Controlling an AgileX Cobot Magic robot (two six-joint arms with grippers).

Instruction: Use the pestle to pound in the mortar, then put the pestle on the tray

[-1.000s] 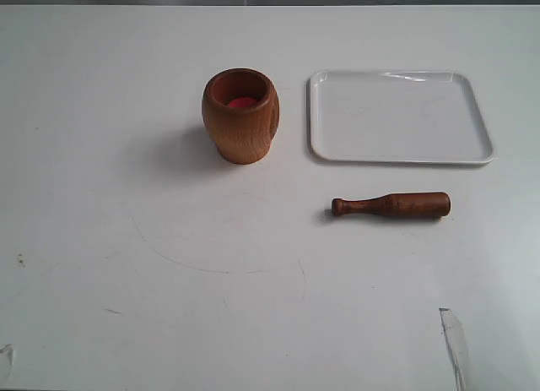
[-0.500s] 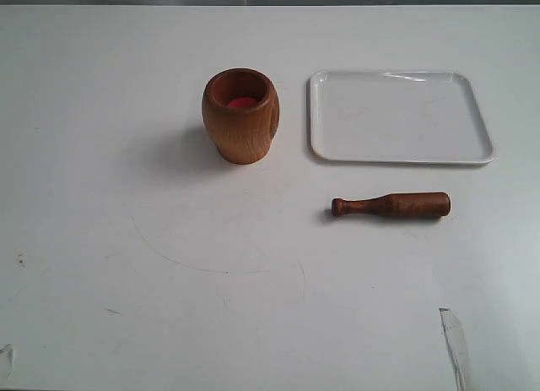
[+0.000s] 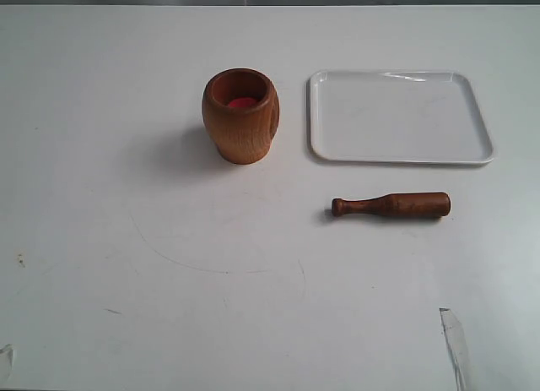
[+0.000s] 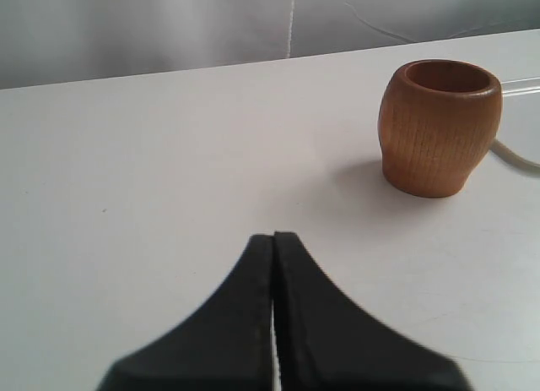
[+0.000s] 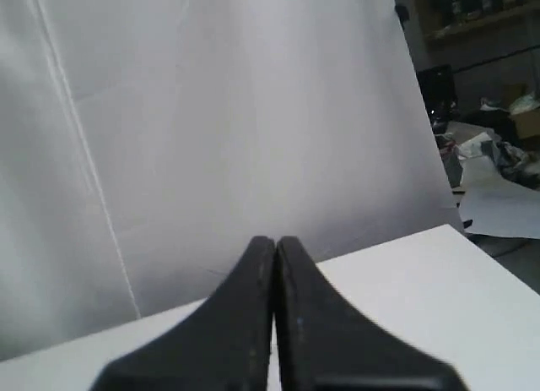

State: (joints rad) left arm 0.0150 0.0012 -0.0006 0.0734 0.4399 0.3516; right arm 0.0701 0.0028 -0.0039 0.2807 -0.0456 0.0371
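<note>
The light brown wooden mortar [image 3: 241, 115] stands upright on the white table, reddish inside. To its right lies the flat white tray [image 3: 477, 121], with nothing on it. In front of the tray the dark reddish-brown pestle [image 3: 392, 205] lies on its side, knob toward the left. No arm shows in the exterior view. In the left wrist view my left gripper [image 4: 274, 236] is shut and holds nothing, well short of the mortar [image 4: 439, 125]. My right gripper [image 5: 275, 241] is also shut on nothing, aimed at a grey backdrop past the table edge.
The white table [image 3: 101, 197] carries faint scuff marks in front of the mortar. A strip of clear tape [image 3: 454, 344] lies near the front right edge. A grey curtain [image 5: 211, 112] hangs behind the table, with room clutter [image 5: 498, 146] beyond it.
</note>
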